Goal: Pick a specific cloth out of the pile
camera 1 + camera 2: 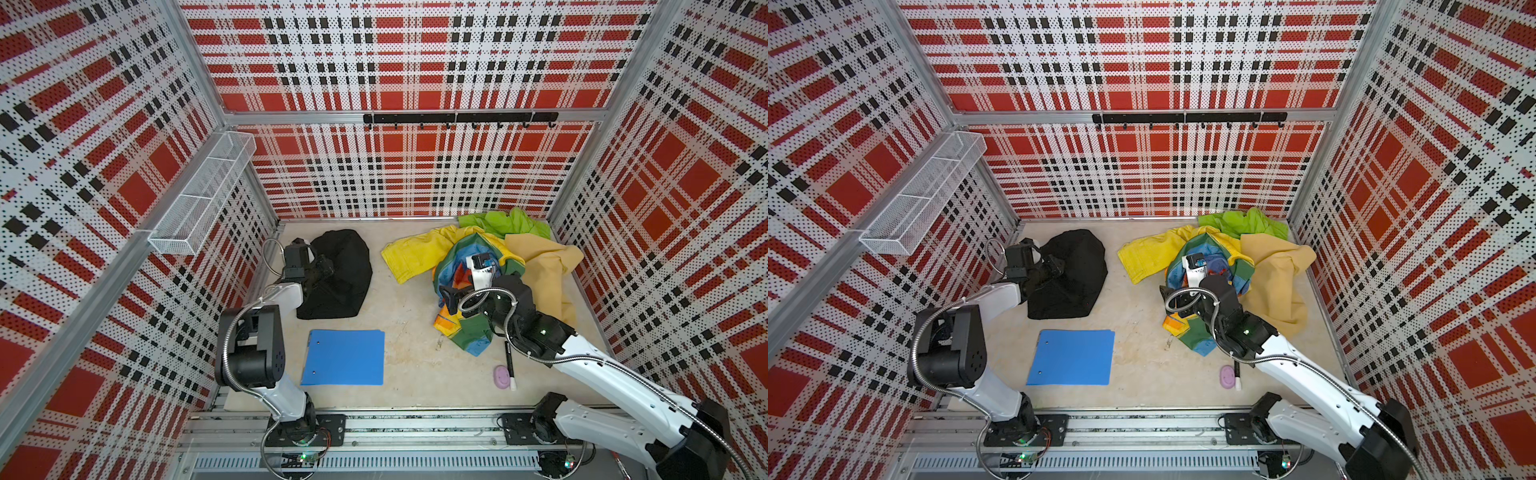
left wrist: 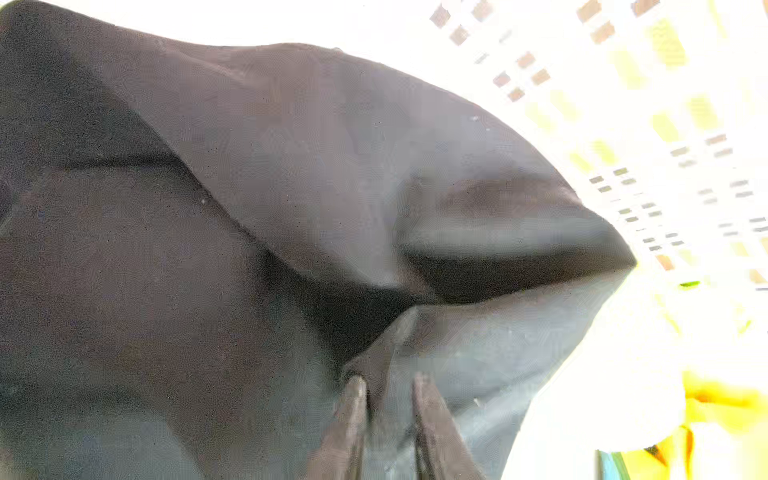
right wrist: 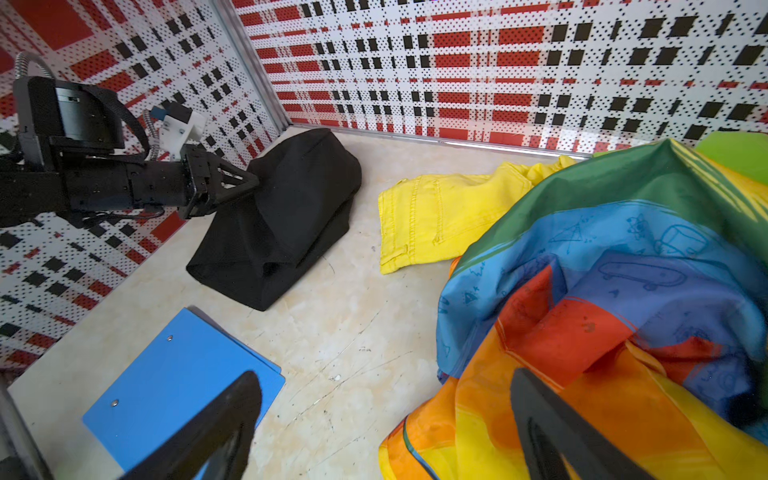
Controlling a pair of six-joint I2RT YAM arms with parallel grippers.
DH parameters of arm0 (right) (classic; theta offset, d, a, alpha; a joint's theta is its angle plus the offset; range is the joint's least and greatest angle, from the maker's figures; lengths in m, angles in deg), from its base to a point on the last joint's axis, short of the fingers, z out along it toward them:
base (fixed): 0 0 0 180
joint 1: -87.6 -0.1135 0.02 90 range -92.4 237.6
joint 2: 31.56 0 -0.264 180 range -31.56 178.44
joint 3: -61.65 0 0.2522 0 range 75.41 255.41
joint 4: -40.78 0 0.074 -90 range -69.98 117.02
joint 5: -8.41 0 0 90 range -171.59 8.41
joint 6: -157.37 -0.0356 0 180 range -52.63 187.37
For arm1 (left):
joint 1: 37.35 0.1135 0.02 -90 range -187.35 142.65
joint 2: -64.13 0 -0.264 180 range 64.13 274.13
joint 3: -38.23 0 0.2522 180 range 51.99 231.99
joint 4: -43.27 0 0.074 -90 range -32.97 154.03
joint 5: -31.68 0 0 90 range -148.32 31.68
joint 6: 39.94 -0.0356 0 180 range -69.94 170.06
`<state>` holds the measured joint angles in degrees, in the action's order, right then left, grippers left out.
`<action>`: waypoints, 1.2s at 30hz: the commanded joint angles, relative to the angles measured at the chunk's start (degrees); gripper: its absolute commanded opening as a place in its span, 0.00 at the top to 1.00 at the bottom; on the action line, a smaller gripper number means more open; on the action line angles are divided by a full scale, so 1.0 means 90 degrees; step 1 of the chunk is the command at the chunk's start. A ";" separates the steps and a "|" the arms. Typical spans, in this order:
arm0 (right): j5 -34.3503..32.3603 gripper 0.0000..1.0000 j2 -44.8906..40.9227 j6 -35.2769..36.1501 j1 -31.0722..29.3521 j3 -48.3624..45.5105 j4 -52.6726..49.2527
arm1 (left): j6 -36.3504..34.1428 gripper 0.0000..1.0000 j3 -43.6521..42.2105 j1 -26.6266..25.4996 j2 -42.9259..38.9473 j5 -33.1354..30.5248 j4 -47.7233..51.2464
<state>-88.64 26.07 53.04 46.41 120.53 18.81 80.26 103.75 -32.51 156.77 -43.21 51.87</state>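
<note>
The black cloth (image 1: 345, 282) (image 1: 1075, 282) lies heaped on the table at the back left, apart from the pile (image 1: 519, 257). My left gripper (image 1: 326, 268) (image 2: 386, 382) sits at the cloth's left side. Its jaws stand a little apart, with a raised fold of the cloth (image 2: 249, 208) between them. From the right wrist view, the cloth (image 3: 291, 208) tents up to the left gripper (image 3: 249, 183). The right gripper (image 1: 446, 297) (image 3: 384, 384) hangs wide open and empty above the near left edge of the pile's rainbow-patched cloth (image 3: 623, 270).
In the pile, a yellow cloth (image 1: 411, 253), a lime green one (image 1: 507, 222) and a mustard-tan one (image 1: 548, 270) surround the rainbow cloth. A blue folder (image 1: 345, 357) lies front left. A purple disc (image 1: 502, 376) and a black marker (image 1: 510, 365) lie front right. A wire basket (image 1: 199, 199) hangs on the left wall.
</note>
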 commanded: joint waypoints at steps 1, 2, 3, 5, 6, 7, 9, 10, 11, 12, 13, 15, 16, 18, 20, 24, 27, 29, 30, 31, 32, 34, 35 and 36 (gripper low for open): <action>0.0431 0.00 -0.0112 0.0248 -0.0022 -0.0033 0.0598 | 0.0071 0.65 -0.0304 0.0072 -0.0634 0.0028 -0.0149; 0.0495 0.00 -0.0059 0.0288 -0.0017 0.0003 0.0627 | 0.0090 0.60 -0.0412 0.0077 -0.0903 0.0043 -0.0107; 0.0551 0.00 -0.0001 0.0310 -0.0023 0.0055 0.0663 | 0.0074 0.55 -0.0514 0.0068 -0.1161 0.0040 -0.0019; 0.0650 0.00 0.0155 0.0355 -0.0018 0.0174 0.0735 | -0.0034 0.40 -0.0649 0.0008 -0.1799 -0.0126 0.0371; 0.0660 0.00 0.0247 0.0375 -0.0018 0.0242 0.0754 | -0.0123 0.29 -0.0680 -0.0033 -0.2112 -0.0197 0.0604; 0.0652 0.00 0.0343 0.0390 -0.0022 0.0301 0.0765 | -0.0190 0.16 -0.0698 -0.0083 -0.2414 -0.0294 0.0810; 0.0637 0.00 0.0507 0.0386 -0.0019 0.0384 0.0831 | -0.0313 0.01 -0.0723 -0.0198 -0.2990 -0.0465 0.1186; 0.0654 0.00 0.0547 0.0349 -0.0023 0.0381 0.0893 | -0.0361 0.01 -0.0731 -0.0241 -0.3215 -0.0461 0.1313; 0.0680 0.00 0.0565 0.0303 -0.0016 0.0364 0.0980 | -0.0436 0.01 -0.0714 -0.0278 -0.3438 -0.0398 0.1396; 0.0704 0.00 0.0560 0.0275 -0.0023 0.0347 0.1033 | -0.0486 0.01 -0.0706 -0.0317 -0.3604 -0.0346 0.1456; 0.0697 0.00 0.0542 0.0240 -0.0024 0.0341 0.1048 | -0.0527 0.01 -0.0694 -0.0360 -0.3755 -0.0296 0.1464; 0.0588 0.00 0.0450 0.0207 -0.0023 0.0303 0.1022 | -0.0598 0.01 -0.0684 -0.0472 -0.4040 -0.0269 0.1451; 0.0464 0.00 0.0406 0.0206 -0.0022 0.0266 0.1012 | -0.0601 0.01 -0.0690 -0.0539 -0.4163 -0.0335 0.1435; 0.0157 0.00 0.0309 0.0224 -0.0023 0.0207 0.0945 | -0.0654 0.01 -0.0703 -0.0639 -0.4411 -0.0396 0.1399; -0.0156 0.00 0.0249 0.0329 -0.0023 0.0204 0.0831 | -0.0693 0.01 -0.0746 -0.0725 -0.4665 -0.0511 0.1367; -0.0780 0.00 0.0130 0.0532 0.0030 0.0315 0.0468 | -0.0673 0.01 -0.0848 -0.0753 -0.4999 -0.1117 0.1352; -0.0811 0.00 -0.0082 0.0520 0.0322 0.0278 0.0355 | -0.0858 0.01 -0.1002 -0.0695 -0.5097 -0.1604 0.1136; -0.0811 0.00 -0.0285 0.0490 0.0596 0.0145 0.0359 | -0.0919 0.01 -0.1108 -0.0619 -0.5099 -0.1764 0.0999; -0.0790 0.00 -0.0370 0.0488 0.0729 0.0081 0.0355 | -0.0917 0.01 -0.1182 -0.0580 -0.5094 -0.1726 0.0882; -0.0780 0.00 -0.0475 0.0511 0.0876 0.0012 0.0349 | -0.0900 0.01 -0.1269 -0.0541 -0.5090 -0.1683 0.0781; -0.0779 0.00 -0.0600 0.0578 0.1001 -0.0090 0.0365 | -0.0816 0.01 -0.1383 -0.0528 -0.5079 -0.1702 0.0659; -0.0850 0.00 -0.0793 0.0723 0.1138 -0.0227 0.0378 | -0.0805 0.01 -0.1668 -0.0501 -0.5041 -0.1637 0.0294; -0.0956 0.00 -0.0867 0.0769 0.1192 -0.0255 0.0328 | -0.0940 0.01 -0.1840 -0.0496 -0.5004 -0.1534 0.0096; -0.1031 0.00 -0.0912 0.0773 0.1261 -0.0250 0.0235 | -0.0990 0.01 -0.1960 -0.0513 -0.4967 -0.1635 0.0013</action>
<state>-95.74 19.29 58.05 56.93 119.24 20.45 73.16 88.45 -37.38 111.46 -57.00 57.40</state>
